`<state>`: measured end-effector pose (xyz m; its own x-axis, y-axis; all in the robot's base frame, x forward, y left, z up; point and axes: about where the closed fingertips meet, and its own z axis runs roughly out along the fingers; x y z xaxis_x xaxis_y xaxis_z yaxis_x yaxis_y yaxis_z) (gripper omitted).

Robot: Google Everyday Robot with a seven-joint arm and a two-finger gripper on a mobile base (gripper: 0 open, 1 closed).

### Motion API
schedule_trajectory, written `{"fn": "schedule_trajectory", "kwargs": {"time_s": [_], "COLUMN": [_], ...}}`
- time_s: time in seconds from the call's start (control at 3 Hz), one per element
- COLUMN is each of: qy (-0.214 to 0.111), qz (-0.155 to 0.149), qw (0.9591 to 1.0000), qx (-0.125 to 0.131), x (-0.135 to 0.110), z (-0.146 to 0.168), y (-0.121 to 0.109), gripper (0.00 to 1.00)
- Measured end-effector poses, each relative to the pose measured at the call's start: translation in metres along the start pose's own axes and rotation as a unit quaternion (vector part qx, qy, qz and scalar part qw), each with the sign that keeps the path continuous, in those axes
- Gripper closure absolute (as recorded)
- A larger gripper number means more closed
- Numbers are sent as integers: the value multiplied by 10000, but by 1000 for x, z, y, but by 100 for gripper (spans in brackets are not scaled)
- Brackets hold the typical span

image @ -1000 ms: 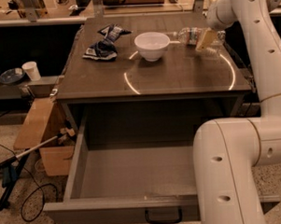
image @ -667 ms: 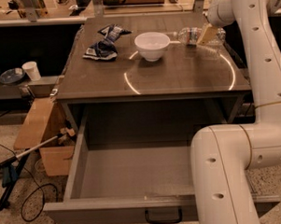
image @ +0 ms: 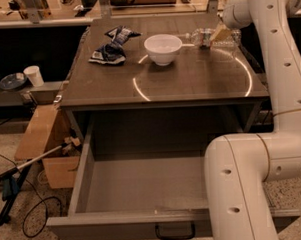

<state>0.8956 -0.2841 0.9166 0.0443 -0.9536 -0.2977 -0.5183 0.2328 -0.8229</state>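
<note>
My gripper [image: 220, 34] is at the far right of the tabletop [image: 189, 83], right beside a clear plastic bottle [image: 202, 37] that lies on its side. It looks to be touching the bottle's right end, though the contact itself is hard to make out. A white bowl [image: 163, 48] stands just left of the bottle. Further left lies a crumpled blue snack bag [image: 110, 46]. My white arm runs down the right side of the view and covers the table's right edge.
Below the tabletop an empty drawer [image: 143, 190] stands pulled out wide. A cardboard box [image: 44, 146] sits on the floor to the left, with a long-handled tool [image: 22, 170] and cables beside it. A white cup [image: 34, 75] and dishes [image: 11, 81] rest on a low shelf at the left.
My gripper has shifted slightly toward the back of the table and closer to the bottle. The bowl, bag and drawer have not moved.
</note>
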Motion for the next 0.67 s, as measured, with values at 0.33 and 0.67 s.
{"fn": "schedule_trajectory", "kwargs": {"time_s": [0.33,0.67], "qy": [0,0], "qz": [0,0], "qw": [10000,10000], "qx": [0,-1], "x": [0,0], "z": [0,0], "y": [0,0], "gripper": [50,73]}}
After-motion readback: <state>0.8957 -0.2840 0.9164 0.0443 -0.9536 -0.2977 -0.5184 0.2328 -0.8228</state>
